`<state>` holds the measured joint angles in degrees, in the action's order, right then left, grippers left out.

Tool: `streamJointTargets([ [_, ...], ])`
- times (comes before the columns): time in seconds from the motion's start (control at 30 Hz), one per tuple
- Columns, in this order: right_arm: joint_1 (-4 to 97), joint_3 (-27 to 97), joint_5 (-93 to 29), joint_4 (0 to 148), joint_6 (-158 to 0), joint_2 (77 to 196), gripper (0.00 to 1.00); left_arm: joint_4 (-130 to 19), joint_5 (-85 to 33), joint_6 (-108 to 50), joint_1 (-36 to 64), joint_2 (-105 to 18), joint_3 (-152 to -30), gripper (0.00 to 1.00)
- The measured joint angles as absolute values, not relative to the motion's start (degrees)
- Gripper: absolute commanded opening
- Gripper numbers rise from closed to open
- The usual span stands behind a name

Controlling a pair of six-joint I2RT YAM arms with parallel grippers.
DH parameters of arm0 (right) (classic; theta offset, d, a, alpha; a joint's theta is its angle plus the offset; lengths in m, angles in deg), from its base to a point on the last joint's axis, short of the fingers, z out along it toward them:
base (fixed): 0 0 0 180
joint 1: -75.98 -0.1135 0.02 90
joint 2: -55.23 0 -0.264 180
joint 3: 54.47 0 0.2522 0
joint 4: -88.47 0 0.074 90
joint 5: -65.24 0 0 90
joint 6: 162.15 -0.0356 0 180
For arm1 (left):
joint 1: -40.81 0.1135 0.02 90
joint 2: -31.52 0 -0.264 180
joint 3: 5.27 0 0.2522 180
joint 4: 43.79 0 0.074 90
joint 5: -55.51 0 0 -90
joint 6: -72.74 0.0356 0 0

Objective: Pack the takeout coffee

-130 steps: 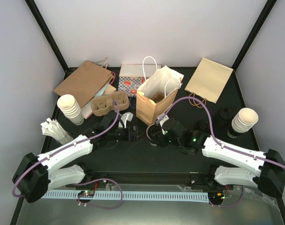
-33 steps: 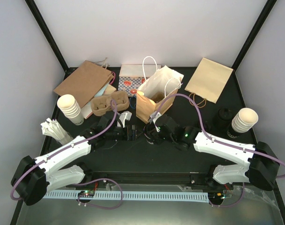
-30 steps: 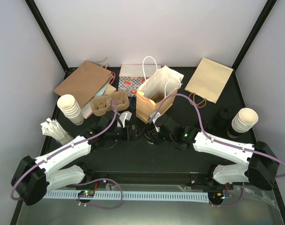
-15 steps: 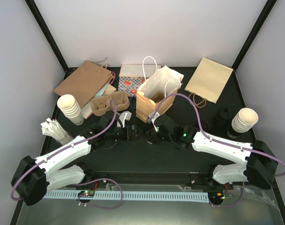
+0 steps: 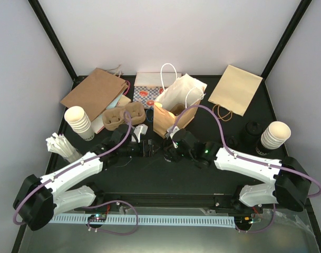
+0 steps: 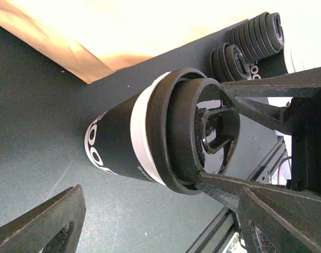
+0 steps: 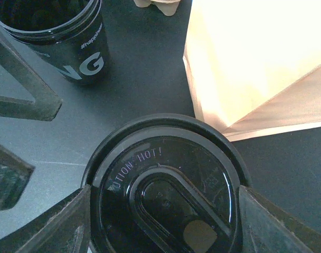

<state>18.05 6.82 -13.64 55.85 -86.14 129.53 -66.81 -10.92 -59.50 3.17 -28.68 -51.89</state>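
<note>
Black lidded cup (image 7: 165, 179) near open cup (image 7: 70, 58)

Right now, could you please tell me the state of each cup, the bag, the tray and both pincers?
Lidded cup: upright, lid on, gripped.
Second cup: upright, no lid.
Paper bag: standing, top open.
Cardboard tray: visible hollows empty.
Left pincer: open.
Right pincer: shut on the lidded cup.

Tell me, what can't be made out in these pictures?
- Coffee in the lidded cup: the lid covers it in both wrist views.
- Open cup: cut off by the top edge of the right wrist view, so its print only partly shows.
- Both cups, top view: small and lost in the dark where the left gripper and right gripper meet.
- Bag: washed out by glare in the left wrist view.
</note>
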Motion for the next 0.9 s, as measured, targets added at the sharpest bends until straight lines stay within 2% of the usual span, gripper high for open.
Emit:
streamJointTargets([
  [0.37,18.46,7.39,-14.43,56.29,-86.43,131.28,0.55,-65.13,-10.57,-59.48,4.65,-31.94,-52.66,0.8],
  [0.9,18.97,9.11,-21.36,54.91,-86.36,132.68,0.54,-65.24,-10.26,-58.19,5.85,-30.19,-52.9,0.8],
])
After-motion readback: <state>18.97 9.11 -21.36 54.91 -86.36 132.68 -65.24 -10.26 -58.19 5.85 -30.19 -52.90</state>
